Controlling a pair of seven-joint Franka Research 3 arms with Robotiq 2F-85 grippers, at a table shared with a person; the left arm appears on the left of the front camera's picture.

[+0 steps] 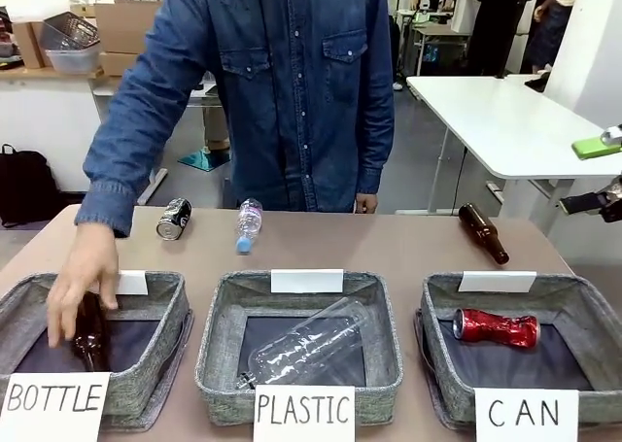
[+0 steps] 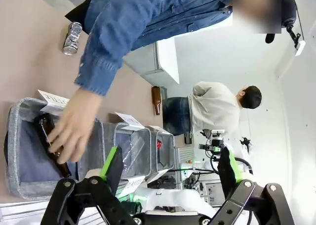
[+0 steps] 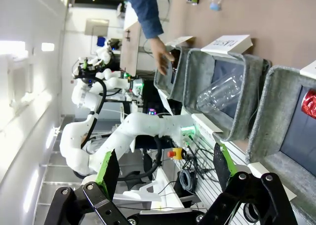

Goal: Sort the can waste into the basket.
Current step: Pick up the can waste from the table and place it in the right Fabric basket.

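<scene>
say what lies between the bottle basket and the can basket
The PLASTIC basket with a clear plastic bottle lying in it, as the front view shows.

Front view looks from six o'clock toward twelve across the table [image 1: 389,243], baskets close. Left wrist view looks from nine, right wrist view from three, both rolled; all share the CAN basket [image 1: 569,289].

The CAN basket [image 1: 564,291], holding a pinched can [image 1: 496,327], stands right of the PLASTIC basket [image 1: 219,355] and BOTTLE basket [image 1: 175,311], while behind them lie a second can [image 1: 174,219], a water bottle [image 1: 249,225] and a glass bottle [image 1: 483,232], left to right.
</scene>
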